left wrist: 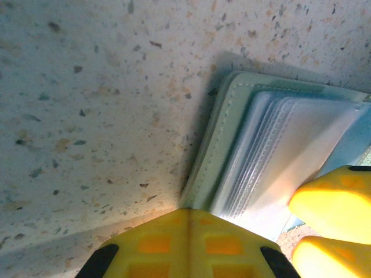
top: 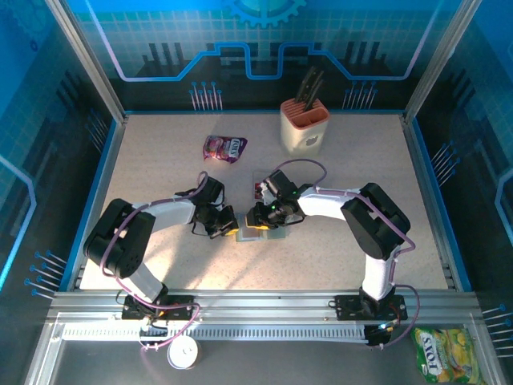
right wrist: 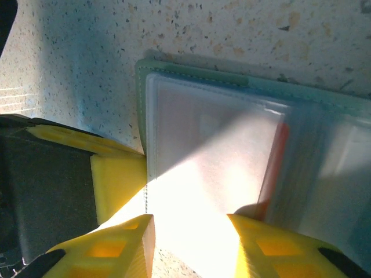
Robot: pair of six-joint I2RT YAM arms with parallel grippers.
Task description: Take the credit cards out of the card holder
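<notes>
- Card holder [right wrist: 232,150] lies open and flat on the speckled table [top: 160,160], pinned between the two grippers at mid-table; its sage-green cover edges a stack of clear sleeves.
- One credit card [right wrist: 277,156] shows as a red strip inside a sleeve, just ahead of the right gripper's outer finger; glare hides the rest of the sleeve contents.
- Left gripper [left wrist: 188,217] has its yellow fingers closed together, tips at the holder's near corner; whether they nip the cover cannot be told.
- Right gripper [right wrist: 191,226] is spread apart, one finger on either side of the front sleeve's lower edge; its tips sit against the sleeve, and the glare between them hides any grip.
- The two grippers face each other across the holder, almost touching; each one crowds the other's approach.
- Left arm [top: 160,215] and right arm [top: 337,200] are folded with elbows out wide, forearms reaching inward, wrists low over the table.
- Well beyond the fingertips lie a purple snack pouch [top: 224,147] and a beige knife block [top: 304,124]; a yellow-green snack bag [top: 445,353] sits behind the right arm's base.
</notes>
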